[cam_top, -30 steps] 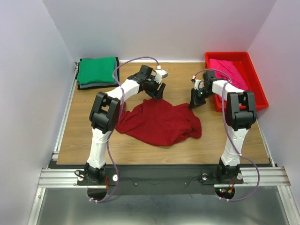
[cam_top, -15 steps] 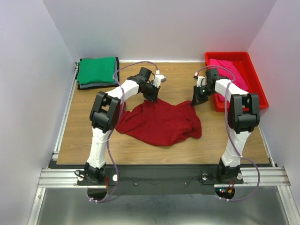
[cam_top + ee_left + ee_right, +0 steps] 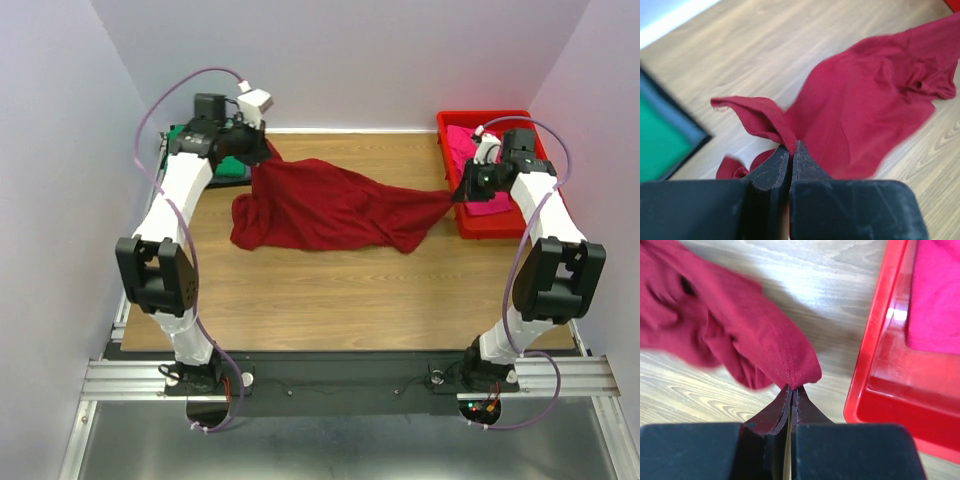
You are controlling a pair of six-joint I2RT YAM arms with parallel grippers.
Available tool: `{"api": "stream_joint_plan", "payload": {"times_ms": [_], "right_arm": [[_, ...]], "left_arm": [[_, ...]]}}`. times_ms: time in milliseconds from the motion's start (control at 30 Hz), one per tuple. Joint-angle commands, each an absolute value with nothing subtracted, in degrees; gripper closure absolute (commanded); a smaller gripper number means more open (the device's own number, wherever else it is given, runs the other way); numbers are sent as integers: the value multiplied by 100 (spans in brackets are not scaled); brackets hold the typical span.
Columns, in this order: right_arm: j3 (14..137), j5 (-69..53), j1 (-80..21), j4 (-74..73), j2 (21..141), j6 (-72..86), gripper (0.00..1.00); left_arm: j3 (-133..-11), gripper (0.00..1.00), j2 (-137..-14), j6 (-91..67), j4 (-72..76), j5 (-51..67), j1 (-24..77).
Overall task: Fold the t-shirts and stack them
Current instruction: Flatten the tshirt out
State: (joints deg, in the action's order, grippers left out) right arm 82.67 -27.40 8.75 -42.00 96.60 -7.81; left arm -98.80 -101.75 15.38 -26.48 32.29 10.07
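Both arms had swung apart since the earlier view, stretching the maroon t-shirt point(image 3: 330, 208) across the table point(image 3: 300, 295). The left gripper point(image 3: 791, 146) and right gripper point(image 3: 791, 388) each pinched a hem. We judged that even tension would flatten it for folding.

The wooden table point(image 3: 330, 300) carries a maroon t-shirt point(image 3: 320, 208), folded stack point(image 3: 660, 145) and red tray point(image 3: 875, 340).

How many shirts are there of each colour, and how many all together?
dark red shirt: 1
green shirt: 1
dark grey shirt: 1, only its edge shows under the green one
pink shirt: 1
total: 4
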Motion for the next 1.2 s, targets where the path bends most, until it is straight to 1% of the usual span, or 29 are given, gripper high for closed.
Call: {"api": "stream_joint_plan", "payload": {"times_ms": [0, 167, 267, 367, 433, 500, 567, 600, 633, 667, 700, 733, 767, 800, 833, 867, 900, 967, 1000, 1067, 1100, 1167], "right_arm": [[8446, -2707, 1168, -4228, 9265, -747, 99], [8946, -2918, 1528, -4210, 9105, -545, 99], [9456, -3076, 1617, -4192, 9149, -413, 99], [9887, -3277, 1635, -4201, 9211, -352, 99], [9993, -3409, 1635, -4210, 9176, -360, 99], [10055, -3585, 1635, -4219, 9071, -369, 99], [9976, -3788, 1635, -4228, 8940, -422, 99], [9915, -3832, 1635, -4262, 8895, -457, 99], [9862, -3858, 1635, -4280, 8860, -483, 99], [9783, -3850, 1635, -4289, 8807, -509, 99], [9634, -3850, 1635, -4333, 8711, -597, 99], [9555, -3850, 1635, -4350, 8666, -632, 99], [9467, -3850, 1635, -4359, 8631, -668, 99], [9335, -3850, 1635, -4368, 8596, -694, 99], [9264, -3858, 1635, -4377, 8561, -729, 99], [9211, -3876, 1635, -4394, 8561, -747, 100], [9080, -3876, 1635, -4395, 8561, -764, 99], [9000, -3920, 1635, -4412, 8604, -791, 99], [8965, -3946, 1635, -4430, 8622, -791, 100], [8912, -4060, 1635, -4456, 8701, -817, 99], [8903, -4113, 1635, -4491, 8736, -809, 99], [8877, -4227, 1635, -4535, 8789, -835, 99]], "left_arm": [[-9809, 100, -9598, 1740, -2848, 3576, 511], [-9948, 100, -9203, 1776, -2795, 3972, -306], [-10203, 100, -9263, 1749, -2803, 4165, -439], [-10712, 100, -9447, 1854, -3145, 4709, -466], [-10705, 100, -9448, 2090, -3417, 5228, -457], [-10320, 100, -9238, 2345, -3471, 5544, -457], [-9873, 99, -8792, 3099, -3594, 5773, -457], [-9339, 97, -8598, 3511, -3995, 5948, -457], [-9047, 96, -8195, 4612, -4269, 5941, -405], [-8757, 96, -7991, 5258, -4620, 5872, -361], [-8154, 96, -7780, 5900, -5511, 5723, -317], [-7817, 95, -7578, 6820, -6068, 5635, -264], [-7457, 93, -7106, 7830, -6439, 5468, -72], [-6653, 83, -6797, 8005, -6425, 4945, -18], [-6305, 74, -6159, 8146, -6407, 4705, 235], [-5797, 65, -5857, 8174, -6329, 4563, 333], [-5635, 47, -5566, 8078, -6111, 4440, 343], [-5424, 35, -4952, 7954, -5960, 4386, 360], [-5327, 25, -4835, 7911, -5846, 4351, 386], [-5309, 13, -4764, 7726, -5644, 4333, 404], [-5317, 13, -4816, 7639, -5538, 4324, 404], [-5370, 13, -5096, 6972, -4863, 4246, 404]]}}
